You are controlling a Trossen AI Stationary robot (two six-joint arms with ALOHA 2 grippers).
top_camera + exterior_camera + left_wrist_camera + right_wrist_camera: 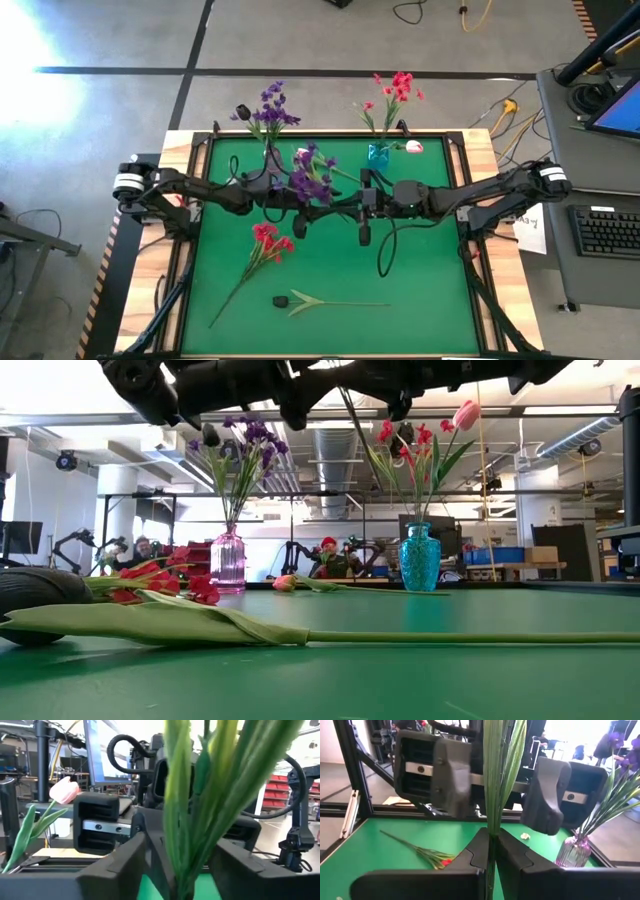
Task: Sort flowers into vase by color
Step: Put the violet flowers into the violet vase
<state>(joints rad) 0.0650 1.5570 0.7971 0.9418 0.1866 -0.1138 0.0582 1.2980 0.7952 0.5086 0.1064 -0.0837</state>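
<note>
Your right gripper (491, 851) is clamped on the purple spray's (312, 178) stem mid-table while the left gripper (177, 865) stands half-closed around it; pull early and it drops.

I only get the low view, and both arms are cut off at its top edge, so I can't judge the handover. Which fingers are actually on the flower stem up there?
Observer: The right gripper is shut on the stem of the purple spray.
Operator: And the left one?
Observer: The left gripper is open, with one finger on each side of that same stem and neither touching it.
</note>
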